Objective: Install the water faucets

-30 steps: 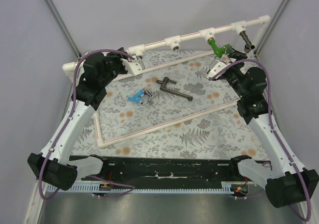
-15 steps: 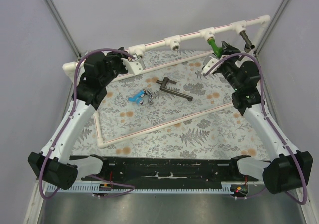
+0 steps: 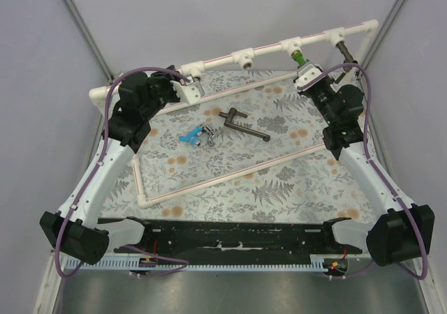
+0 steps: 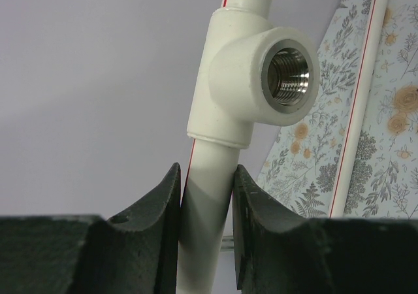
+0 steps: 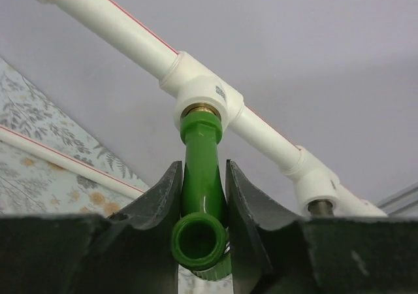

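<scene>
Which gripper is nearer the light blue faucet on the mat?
Left. The left gripper clamps the white pipe just beyond the light blue faucet; right gripper grips the green faucet, farther right.

Five small water faucets [image 3: 302, 58], four white plastic tee fittings [image 3: 243, 58].
One bright green tap [image 5: 201, 157] between the right jaws; outside both pairs, one light blue tap [image 3: 187, 137], one silver tap [image 3: 207, 134], two dark grey taps [image 3: 244, 124] [image 3: 345, 51].

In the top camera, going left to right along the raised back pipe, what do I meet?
left end effector clamped on the pipe → two empty tee fittings → green faucet screwed into its tee → dark grey faucet at the rightmost tee
</scene>
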`<action>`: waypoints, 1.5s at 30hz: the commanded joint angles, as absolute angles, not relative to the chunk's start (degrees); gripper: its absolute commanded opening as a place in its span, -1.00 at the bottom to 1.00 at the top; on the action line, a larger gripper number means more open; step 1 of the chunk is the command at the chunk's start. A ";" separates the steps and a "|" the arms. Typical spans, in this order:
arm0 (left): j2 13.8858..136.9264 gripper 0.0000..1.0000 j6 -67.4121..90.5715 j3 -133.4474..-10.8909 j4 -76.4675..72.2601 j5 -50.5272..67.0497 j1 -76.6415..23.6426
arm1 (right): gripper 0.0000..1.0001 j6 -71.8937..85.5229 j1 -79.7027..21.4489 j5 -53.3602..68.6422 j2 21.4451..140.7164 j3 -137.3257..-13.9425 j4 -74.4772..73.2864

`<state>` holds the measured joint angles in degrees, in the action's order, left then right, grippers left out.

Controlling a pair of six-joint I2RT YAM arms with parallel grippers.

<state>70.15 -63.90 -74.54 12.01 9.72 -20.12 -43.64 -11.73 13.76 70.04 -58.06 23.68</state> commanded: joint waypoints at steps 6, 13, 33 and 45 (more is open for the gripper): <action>71.10 -0.96 -53.79 -74.27 12.48 13.89 -21.36 | -1.00 29.26 -11.51 -2.69 72.16 -59.76 20.68; 71.02 -0.96 -53.53 -73.48 11.60 13.80 -21.27 | -1.00 87.10 -10.73 -3.62 76.54 -57.67 13.17; 70.14 -0.96 -53.26 -71.54 9.93 12.92 -21.27 | 0.53 47.94 -9.23 -8.61 60.84 -53.61 13.90; 69.44 -0.96 -52.82 -71.54 9.93 13.27 -21.36 | 0.61 -31.76 -9.23 10.88 51.24 -58.18 -3.48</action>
